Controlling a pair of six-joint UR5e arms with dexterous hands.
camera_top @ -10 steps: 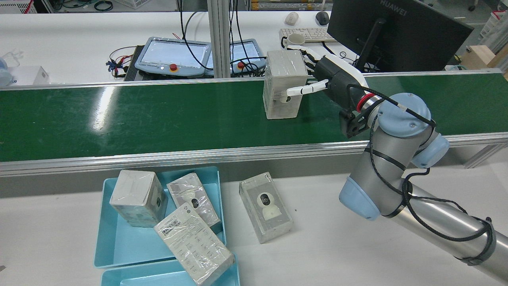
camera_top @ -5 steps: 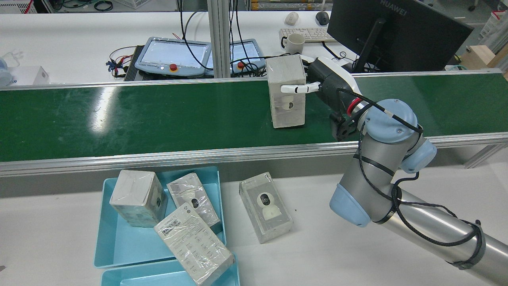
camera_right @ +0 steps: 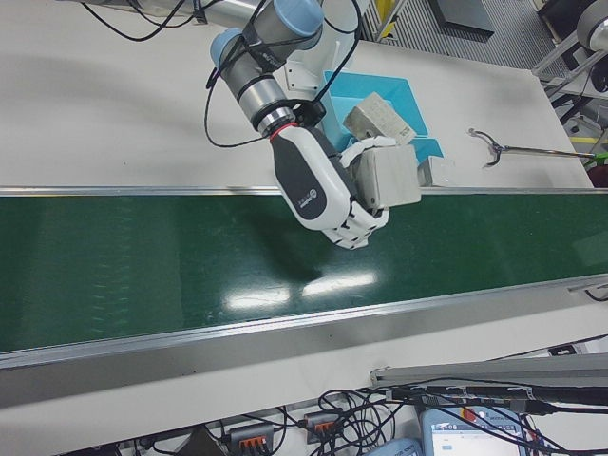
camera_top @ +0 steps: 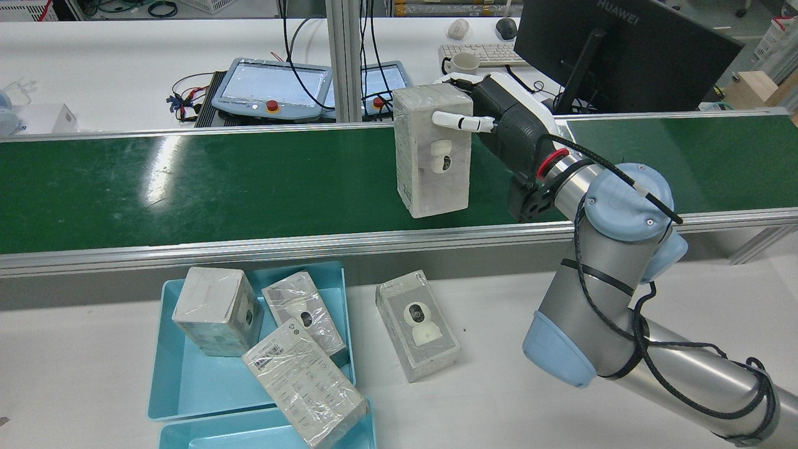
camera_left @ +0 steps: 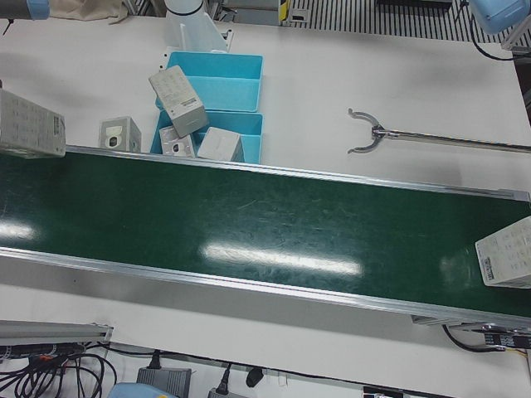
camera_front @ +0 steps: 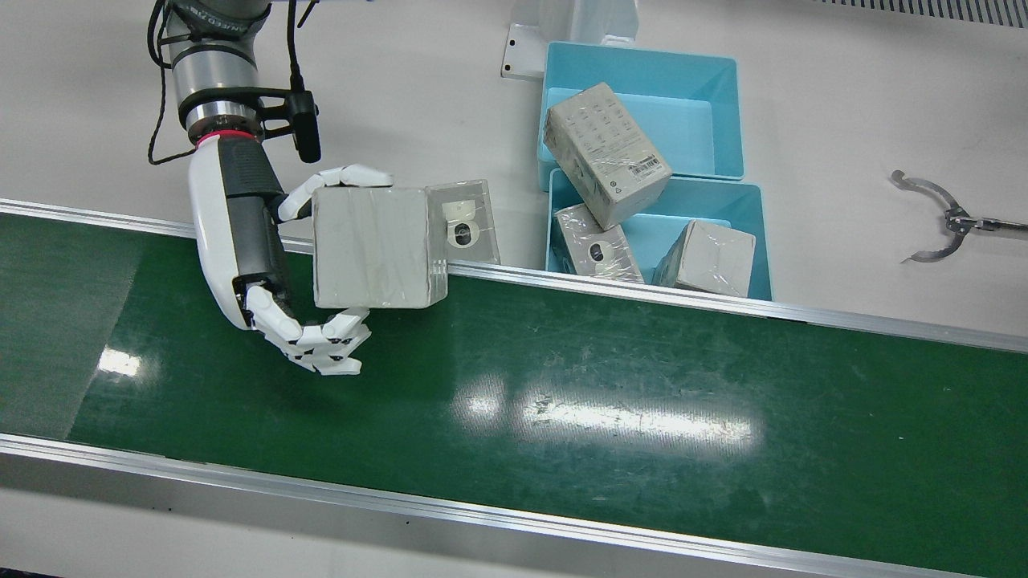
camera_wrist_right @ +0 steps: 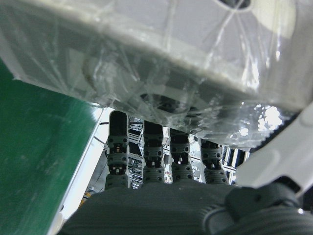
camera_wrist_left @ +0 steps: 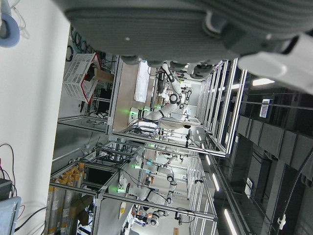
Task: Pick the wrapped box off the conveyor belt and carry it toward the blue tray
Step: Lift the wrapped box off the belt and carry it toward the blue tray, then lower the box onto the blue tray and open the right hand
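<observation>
Turquoise plastic marks the goal in the rear view: a blue rectangular tray (camera_top: 187, 374) on the white table at lower left, already holding three film-wrapped cartons leaning on one another, so any newcomer needs a free patch of its floor. Just right of it, a loose wrapped carton with a camera picture (camera_top: 418, 324) lies flat on the table outside the tray. Above, over the green conveyor belt (camera_top: 187, 181), hangs the shiny film-wrapped grey box (camera_top: 432, 153), upright with its camera picture facing the rear camera. It appears lifted clear of the belt, judging by the shadow beneath it in the right-front view. The right hand, a white-and-black many-fingered hand (camera_top: 499, 118), grips it from the side: the thumb lies across one face and the other fingers curl behind the opposite face, a pinch high on the box that leaves its lower end free to be set down. The lift looks done; the carry across the belt's near rail to the tray remains. The left hand shows only as a blurred close-up in its own camera; its fingers are spread.
</observation>
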